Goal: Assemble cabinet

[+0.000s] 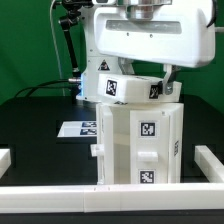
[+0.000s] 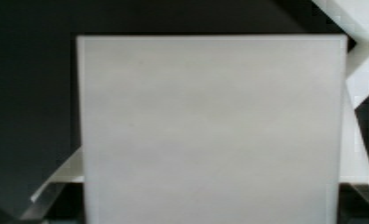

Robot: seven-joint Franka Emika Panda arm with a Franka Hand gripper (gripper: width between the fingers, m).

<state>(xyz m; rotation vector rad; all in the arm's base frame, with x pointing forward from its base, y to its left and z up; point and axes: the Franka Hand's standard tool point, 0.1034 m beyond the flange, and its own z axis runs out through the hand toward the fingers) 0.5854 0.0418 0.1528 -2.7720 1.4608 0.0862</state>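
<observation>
The white cabinet body [image 1: 140,140] stands upright at the front middle of the black table, with black-and-white tags on its faces. A white tagged cabinet top piece [image 1: 125,88] sits tilted on its upper end. My gripper [image 1: 150,72] hangs straight above, under the large white hand, and appears shut on this top piece; one dark finger [image 1: 172,76] shows at the piece's side toward the exterior view's right. In the wrist view the piece's plain white face [image 2: 207,130] fills the middle and bottom of the picture and leaves the fingers showing only at the bottom corners.
The marker board [image 1: 78,128] lies flat behind the cabinet toward the exterior view's left. A low white rail [image 1: 60,192] runs along the front, with side rails running back at both sides [image 1: 210,160]. The arm's base and cables [image 1: 70,45] stand at the back.
</observation>
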